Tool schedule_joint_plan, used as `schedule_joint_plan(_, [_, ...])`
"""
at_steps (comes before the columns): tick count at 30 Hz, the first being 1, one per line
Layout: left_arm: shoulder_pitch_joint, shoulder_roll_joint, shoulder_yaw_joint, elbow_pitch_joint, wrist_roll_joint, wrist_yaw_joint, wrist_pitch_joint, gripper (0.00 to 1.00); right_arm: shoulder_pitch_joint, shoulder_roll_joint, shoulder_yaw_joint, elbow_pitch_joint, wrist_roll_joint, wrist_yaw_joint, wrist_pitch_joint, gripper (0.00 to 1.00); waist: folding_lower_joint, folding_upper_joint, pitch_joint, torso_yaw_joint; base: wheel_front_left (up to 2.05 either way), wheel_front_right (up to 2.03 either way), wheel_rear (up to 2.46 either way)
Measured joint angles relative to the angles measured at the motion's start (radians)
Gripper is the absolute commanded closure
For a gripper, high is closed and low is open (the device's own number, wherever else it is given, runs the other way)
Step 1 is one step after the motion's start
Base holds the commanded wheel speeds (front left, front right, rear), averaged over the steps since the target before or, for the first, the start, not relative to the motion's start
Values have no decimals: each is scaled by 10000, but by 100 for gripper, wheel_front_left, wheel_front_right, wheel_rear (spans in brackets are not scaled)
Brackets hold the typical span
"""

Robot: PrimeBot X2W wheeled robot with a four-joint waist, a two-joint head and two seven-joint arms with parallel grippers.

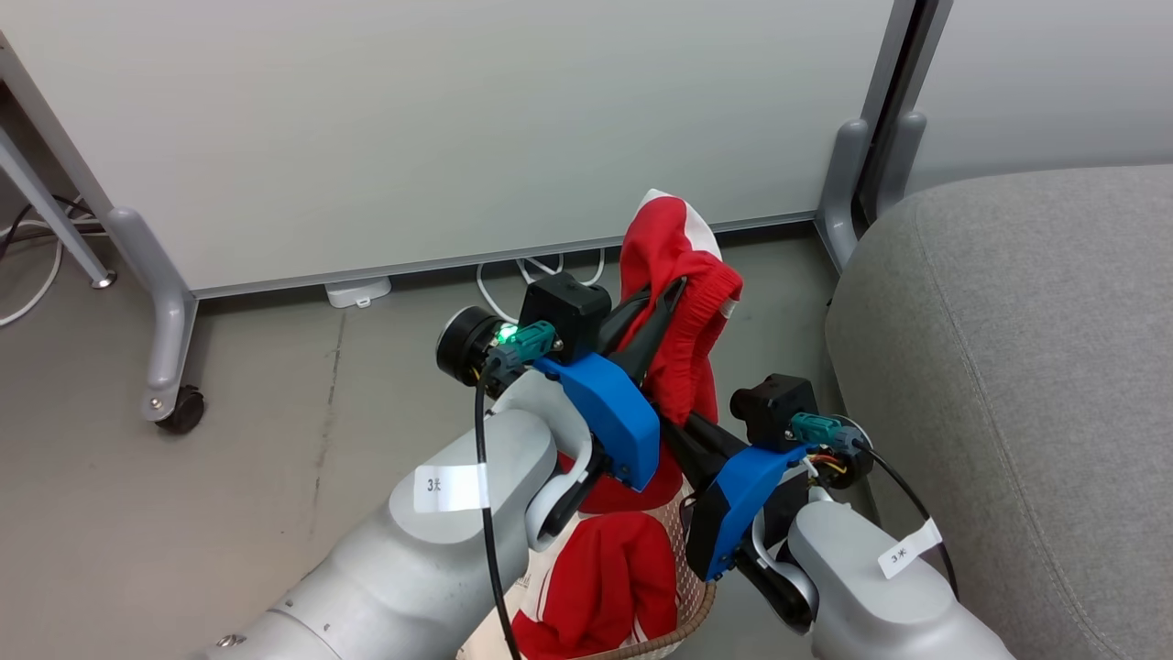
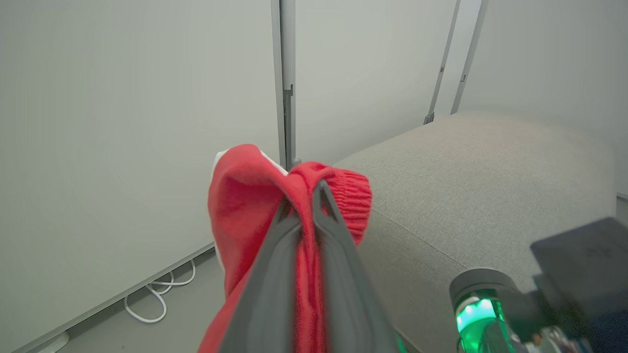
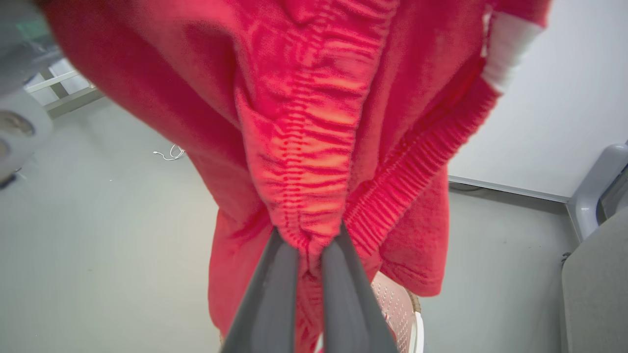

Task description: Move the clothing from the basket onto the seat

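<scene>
Left gripper (image 2: 304,196) and right gripper (image 3: 309,242), mine, pinched one red ribbed-waistband garment (image 1: 678,275) above the basket (image 1: 687,626); a second garment (image 1: 605,577) lay inside it; neither had reached the seat (image 1: 1008,367) beside it.

The right claw (image 3: 308,240) pinched the ribbed waistband of a bright-red garment (image 3: 314,98) between its two dark fingers. The blurred cloth hung above a grey floor (image 3: 98,245). A perforated white basket (image 3: 397,304) showed just beneath, a grey seat (image 3: 596,289) at right.
</scene>
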Motion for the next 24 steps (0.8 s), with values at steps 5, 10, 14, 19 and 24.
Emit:
schedule_joint_plan(5, [55, -4, 253, 17, 263, 42, -2, 0, -95, 0, -10, 52, 27, 0, -52, 100, 0, 0, 61, -47, 0, 0, 0])
schedule_joint_plan(10, [679, 150, 978, -232, 821, -2, -2, 0, -175, -2, -107, 79, -27, -2, -117, 100, 0, 0, 143, -83, 0, 0, 0])
schedule_joint_plan(14, [1457, 449, 1735, -821, 1425, -46, -4, 0, -190, -2, -226, 96, -111, 0, -136, 100, 0, 0, 192, -90, 0, 0, 0])
schedule_joint_plan(19, [2687, 901, 3068, -2048, 2353, -136, -4, 0, -185, -2, -364, 69, -201, 0, -178, 100, 0, 0, 236, -134, 0, 0, 0])
schedule_joint_plan(24, [4216, 1225, 4420, -3266, 3400, -320, -13, 0, -175, -2, -466, 2, -299, 0, -194, 100, 0, 0, 249, -177, 0, 0, 0])
